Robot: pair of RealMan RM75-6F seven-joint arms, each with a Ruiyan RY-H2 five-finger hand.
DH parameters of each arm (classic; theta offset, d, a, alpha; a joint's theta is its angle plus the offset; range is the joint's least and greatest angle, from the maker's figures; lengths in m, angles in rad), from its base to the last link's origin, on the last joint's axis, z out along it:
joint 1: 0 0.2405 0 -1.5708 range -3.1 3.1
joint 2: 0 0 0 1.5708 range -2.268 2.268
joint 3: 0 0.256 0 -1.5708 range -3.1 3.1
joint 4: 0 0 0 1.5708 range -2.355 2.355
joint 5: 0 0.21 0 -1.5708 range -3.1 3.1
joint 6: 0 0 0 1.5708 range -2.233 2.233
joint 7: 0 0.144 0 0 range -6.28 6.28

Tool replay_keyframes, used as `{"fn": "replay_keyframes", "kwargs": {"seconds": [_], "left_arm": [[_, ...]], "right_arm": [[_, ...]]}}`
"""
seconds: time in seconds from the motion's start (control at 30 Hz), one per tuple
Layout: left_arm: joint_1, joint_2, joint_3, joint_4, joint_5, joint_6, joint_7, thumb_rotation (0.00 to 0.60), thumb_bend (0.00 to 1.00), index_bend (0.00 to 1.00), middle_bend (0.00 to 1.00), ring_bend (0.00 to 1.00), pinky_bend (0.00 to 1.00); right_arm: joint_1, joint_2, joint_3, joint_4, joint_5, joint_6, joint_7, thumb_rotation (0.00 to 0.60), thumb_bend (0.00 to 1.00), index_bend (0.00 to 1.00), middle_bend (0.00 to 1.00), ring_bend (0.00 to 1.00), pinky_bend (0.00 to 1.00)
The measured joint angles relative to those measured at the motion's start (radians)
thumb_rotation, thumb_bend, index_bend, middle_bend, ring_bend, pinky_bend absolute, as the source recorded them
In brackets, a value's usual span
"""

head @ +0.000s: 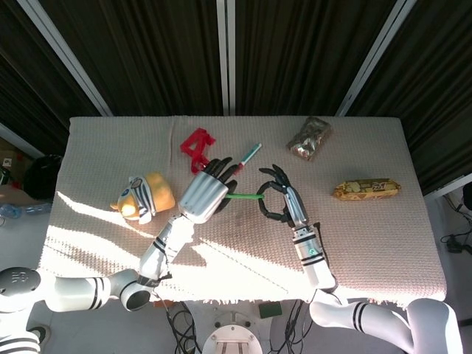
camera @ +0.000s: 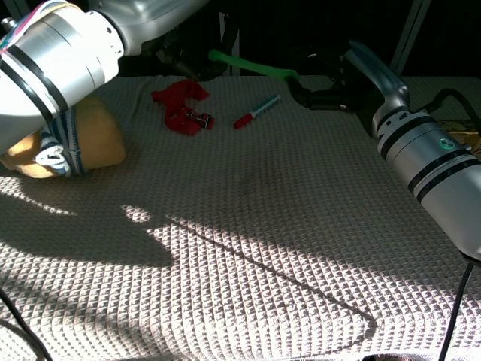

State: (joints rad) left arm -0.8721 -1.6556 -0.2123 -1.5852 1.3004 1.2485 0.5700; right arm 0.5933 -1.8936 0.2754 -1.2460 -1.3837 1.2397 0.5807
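Left hand [head: 204,193] pinches green band [head: 244,196] at one end, held above middle of counter [head: 369,243]. Right hand [head: 278,193] fingers curled around far end, holding it. Band looks light, thin, soft, stretchy; best gripped mid-length.

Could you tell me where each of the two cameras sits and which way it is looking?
Head view: high above the table's near edge, looking steeply down on the cloth-covered table; both arms and hands show, left hand, right hand.
Chest view: low at the near edge, looking across the cloth toward the dark backdrop; both forearms fill the upper corners.
Shared: the green band gripped by both hands, the pen, the red object, the plush toy.
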Motion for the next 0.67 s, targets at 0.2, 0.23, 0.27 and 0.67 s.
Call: {"fn": "replay_keyframes", "kwargs": {"seconds": [0.2,0.23,0.27,0.67], "left_arm": [[0.034,0.015,0.001,0.003,0.023,0.035,-0.029,0.6,0.33,0.59,0.26,0.16,0.25],[0.04,0.018,0.001,0.003,0.023,0.038,-0.033,0.6,0.33,0.59,0.26,0.16,0.25],[0.048,0.023,0.002,0.002,0.023,0.041,-0.038,0.6,0.33,0.59,0.26,0.16,0.25],[0.107,0.064,0.013,-0.012,0.033,0.064,-0.064,0.6,0.33,0.59,0.26,0.16,0.25]], "right_arm": [[-0.027,0.034,-0.001,-0.014,0.006,0.011,0.002,0.6,0.44,0.56,0.16,0.0,0.0],[-0.033,0.041,-0.002,-0.016,0.008,0.013,0.006,0.6,0.44,0.56,0.16,0.0,0.0],[-0.038,0.046,-0.002,-0.017,0.009,0.015,0.008,0.6,0.44,0.56,0.16,0.0,0.0],[-0.097,0.101,-0.011,-0.034,0.012,0.046,0.06,0.6,0.44,0.56,0.16,0.0,0.0]]}}
